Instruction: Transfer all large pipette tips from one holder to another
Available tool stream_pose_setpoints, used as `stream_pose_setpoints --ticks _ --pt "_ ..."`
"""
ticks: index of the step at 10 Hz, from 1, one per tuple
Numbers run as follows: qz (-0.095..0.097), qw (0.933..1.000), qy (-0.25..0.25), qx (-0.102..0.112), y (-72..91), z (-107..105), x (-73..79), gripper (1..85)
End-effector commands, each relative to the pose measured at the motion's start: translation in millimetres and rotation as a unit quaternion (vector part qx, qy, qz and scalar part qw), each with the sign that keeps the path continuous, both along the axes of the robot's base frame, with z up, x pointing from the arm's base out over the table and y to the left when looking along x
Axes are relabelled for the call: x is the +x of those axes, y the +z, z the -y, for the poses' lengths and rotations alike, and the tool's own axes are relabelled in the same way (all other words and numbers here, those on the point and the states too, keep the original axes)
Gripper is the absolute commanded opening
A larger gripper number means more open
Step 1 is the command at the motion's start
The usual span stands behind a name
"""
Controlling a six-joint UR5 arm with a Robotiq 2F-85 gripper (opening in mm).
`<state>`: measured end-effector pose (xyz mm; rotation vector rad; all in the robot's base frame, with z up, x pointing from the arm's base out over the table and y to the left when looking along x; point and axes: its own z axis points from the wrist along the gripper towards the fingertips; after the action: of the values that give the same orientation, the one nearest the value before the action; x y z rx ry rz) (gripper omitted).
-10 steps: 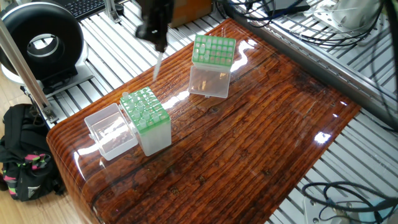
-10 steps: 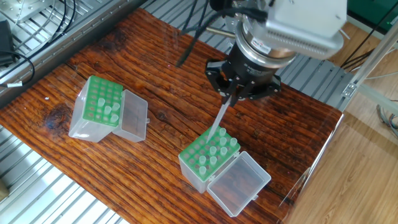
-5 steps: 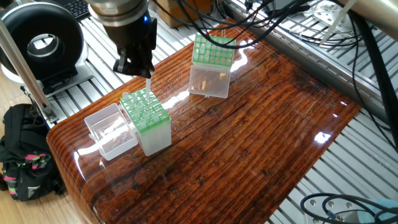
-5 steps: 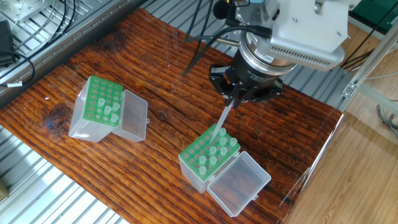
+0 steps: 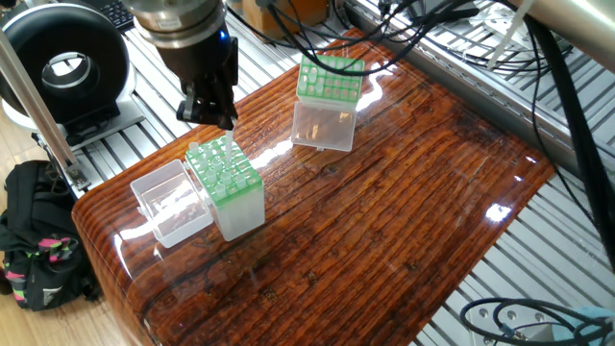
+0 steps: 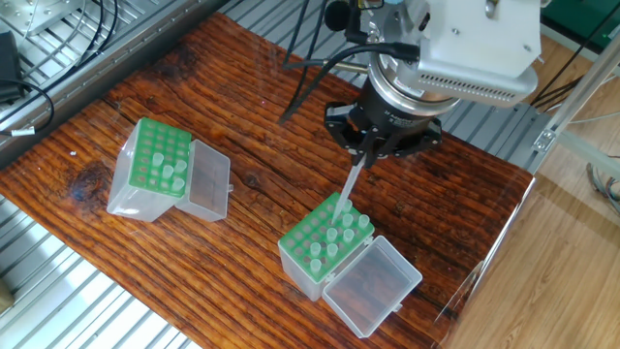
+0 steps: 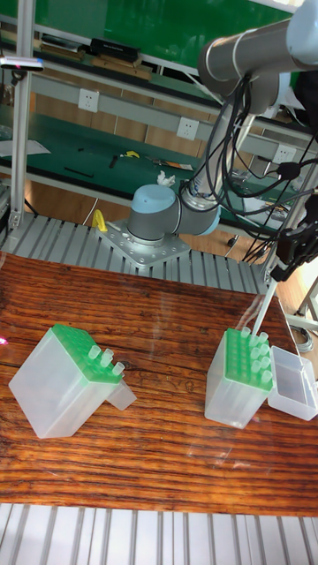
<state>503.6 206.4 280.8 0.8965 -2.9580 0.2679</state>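
One tip [image 6: 346, 190] is clamped in the fingers [image 6: 365, 155] over the rack [image 6: 320, 242]; its point is hidden among the other tips there.

Two holders [image 6: 325, 250] [image 6: 155, 177] well apart on table [image 6: 252, 126] (lids open).

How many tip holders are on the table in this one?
2. In the other fixed view, the left holder sits apart with a few tips; the right holder stands under the gripper, which holds a tip over it. None seems hidden.
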Motion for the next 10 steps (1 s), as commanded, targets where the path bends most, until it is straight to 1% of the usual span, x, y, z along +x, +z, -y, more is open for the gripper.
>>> stream_pose_setpoints --ticks 1,3,4,5,9,10 --pt "-0.009 0.9996 0.026 0.004 1.3 -2.4 5.6 1.0" --pt "-0.011 0.9992 0.036 -0.010 1.1 5.5 8.9 1.0" --pt "-0.020 0.9984 0.049 -0.022 -0.1 12.3 8.8 1.0" --pt "-0.033 0.9977 0.055 -0.021 -1.9 13.4 4.4 1.0" --pt "-0.055 0.9958 0.073 -0.008 -4.5 7.8 -3.5 1.0" --pt "-0.064 0.9948 0.079 -0.007 -4.8 8.0 -7.7 1.0"
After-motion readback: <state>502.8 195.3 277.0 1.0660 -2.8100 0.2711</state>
